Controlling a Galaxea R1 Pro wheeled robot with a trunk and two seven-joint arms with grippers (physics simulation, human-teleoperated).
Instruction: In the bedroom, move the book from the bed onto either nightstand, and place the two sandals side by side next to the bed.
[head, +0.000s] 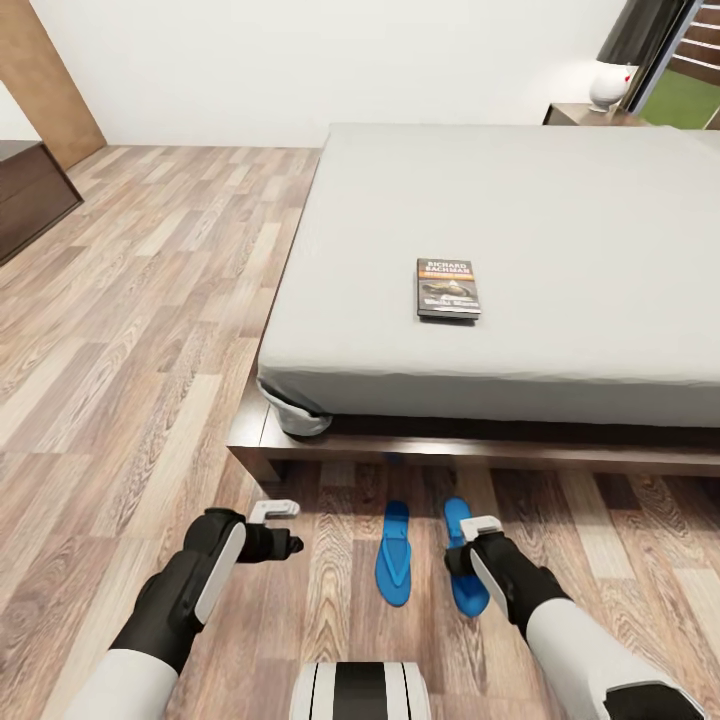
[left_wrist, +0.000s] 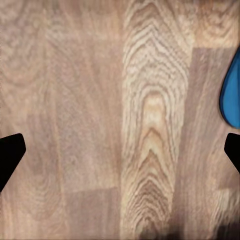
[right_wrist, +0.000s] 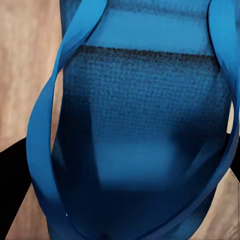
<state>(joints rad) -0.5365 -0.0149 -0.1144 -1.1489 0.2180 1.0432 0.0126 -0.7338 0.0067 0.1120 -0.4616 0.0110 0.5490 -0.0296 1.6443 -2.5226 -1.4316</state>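
Observation:
The book (head: 448, 288), dark with an orange band, lies flat on the grey mattress of the bed (head: 560, 200) near its foot edge. Two blue sandals lie side by side on the wooden floor just in front of the bed frame, the left sandal (head: 394, 553) and the right sandal (head: 461, 520). My right gripper (head: 470, 560) hangs low right over the right sandal (right_wrist: 140, 125), fingers open on either side of it. My left gripper (head: 290, 528) is open over bare floor, with the left sandal (left_wrist: 232, 95) just beside it. A nightstand (head: 580, 113) stands at the bed's far corner.
A white lamp (head: 610, 85) sits on the nightstand. A long dark cabinet (head: 30, 195) stands by the wall at the far left. The bed's dark wooden frame (head: 420, 450) juts out low toward the sandals. Wide wooden floor (head: 150, 330) runs along the bed's left side.

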